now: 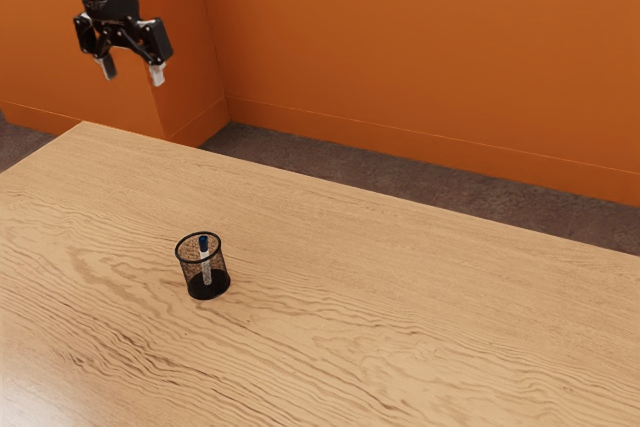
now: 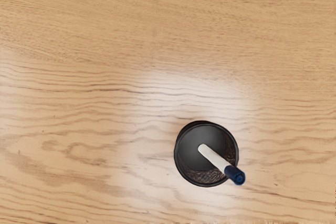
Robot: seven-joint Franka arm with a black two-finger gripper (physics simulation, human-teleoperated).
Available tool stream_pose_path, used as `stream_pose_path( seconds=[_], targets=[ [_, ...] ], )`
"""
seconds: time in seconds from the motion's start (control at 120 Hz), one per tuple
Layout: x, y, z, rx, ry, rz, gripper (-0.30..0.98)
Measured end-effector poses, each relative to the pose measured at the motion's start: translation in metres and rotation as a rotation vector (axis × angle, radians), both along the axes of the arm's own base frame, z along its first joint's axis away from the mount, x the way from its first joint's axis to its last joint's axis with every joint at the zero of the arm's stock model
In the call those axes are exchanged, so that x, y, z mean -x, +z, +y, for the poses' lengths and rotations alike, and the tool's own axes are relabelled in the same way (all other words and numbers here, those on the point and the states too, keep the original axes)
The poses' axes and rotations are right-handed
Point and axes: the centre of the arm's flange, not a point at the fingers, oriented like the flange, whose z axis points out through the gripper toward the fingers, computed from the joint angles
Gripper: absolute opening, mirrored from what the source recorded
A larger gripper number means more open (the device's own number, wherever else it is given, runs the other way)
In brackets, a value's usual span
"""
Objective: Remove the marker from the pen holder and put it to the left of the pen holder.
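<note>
- Exterior view: the claw [image 1: 132, 74] hangs high, fingers apart.
- Blue-capped marker [image 2: 213, 157] leans inside the pen holder [image 1: 208, 290], well below the claw, inward from the bench's [image 1: 400, 297] far corner.

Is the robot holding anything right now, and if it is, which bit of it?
No, nothing is held. The pincer is open with nothing between its fingers, and the marker is leaning in the holder.
</note>
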Motion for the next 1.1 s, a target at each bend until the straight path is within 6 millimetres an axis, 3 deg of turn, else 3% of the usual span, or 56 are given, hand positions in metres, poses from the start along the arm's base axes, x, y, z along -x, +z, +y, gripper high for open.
stream_pose_path(
  seconds=[0.25, 0.308, 0.375, 0.458, 0.542, 0.658, 0.708, 0.8, 0.917, 1.1],
  targets=[
    [0.000, 0.000, -0.005, -0.001, -0.038, 0.011, 0.69],
    [-0.007, -0.001, -0.017, -0.028, -0.068, 0.013, 0.69],
    [-0.033, -0.037, -0.049, -0.067, -0.132, 0.064, 0.69],
    [-0.062, -0.097, -0.066, -0.109, -0.176, 0.133, 0.69],
    [-0.071, -0.148, -0.088, -0.145, -0.236, 0.192, 0.69],
    [-0.048, -0.203, -0.134, -0.213, -0.380, 0.263, 0.69],
    [-0.034, -0.222, -0.144, -0.248, -0.431, 0.278, 0.69],
    [-0.016, -0.252, -0.139, -0.286, -0.483, 0.280, 0.69],
    [0.000, -0.274, -0.138, -0.309, -0.547, 0.246, 0.69],
    [0.028, -0.293, -0.141, -0.318, -0.625, 0.202, 0.68]
  ],
)
